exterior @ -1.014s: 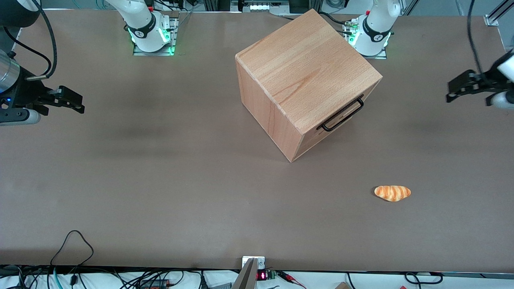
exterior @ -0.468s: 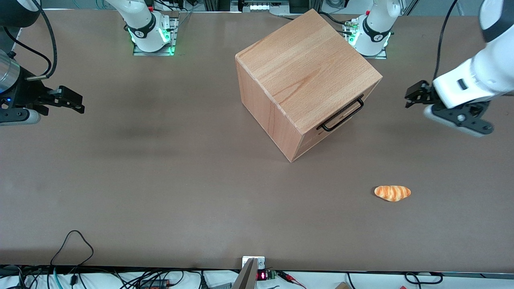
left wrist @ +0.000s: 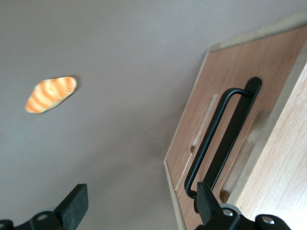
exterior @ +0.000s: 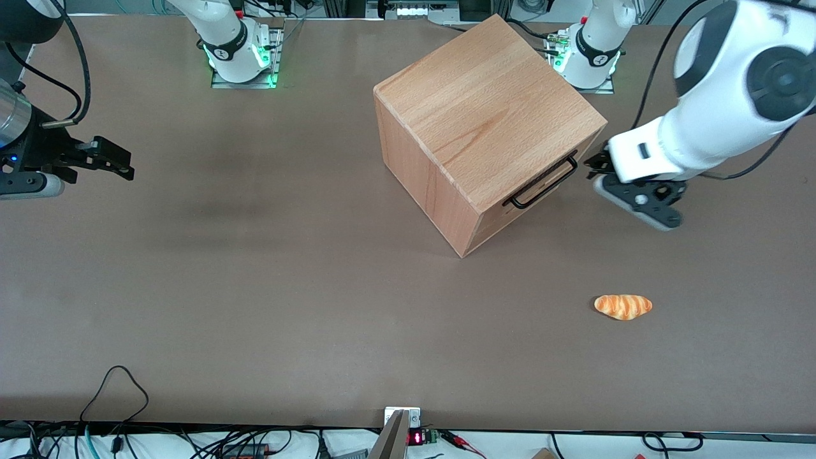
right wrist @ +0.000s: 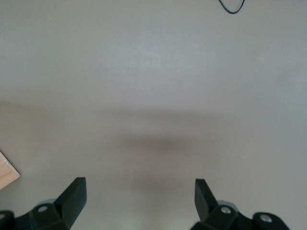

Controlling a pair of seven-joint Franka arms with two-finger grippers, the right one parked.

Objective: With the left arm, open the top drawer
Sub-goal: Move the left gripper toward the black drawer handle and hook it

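Compared with half a second ago, the bulky white left arm (exterior: 714,121) with dark grey joint caps has swung in from the working arm's end of the brown tabletop (exterior: 255,287), and its small black two-finger gripper (exterior: 596,164) now hovers just beside the end of the black metal bar handle (exterior: 542,183), not touching it; a second ago only the gripper showed at that edge. The large beech-wood cube cabinet (exterior: 472,115) and the small orange-striped toy bread roll (exterior: 623,306) have not moved. In the left wrist view the gripper (left wrist: 139,203) is spread wide and holds nothing, one finger (left wrist: 76,203) over bare tabletop and the other (left wrist: 204,199) in front of the drawer face near the end of the handle (left wrist: 218,139). The shallow light-wood top drawer (exterior: 510,220) sits fully closed in the cabinet, which stands turned at an angle near the middle of the table, toward the edge where the arm bases are mounted; the drawer front faces the working arm's end and slightly toward the front camera, and the handle's long axis runs level along that front. Nothing of the drawer's inside shows. The roll lies on the tabletop nearer the front camera than the cabinet, well apart from it.
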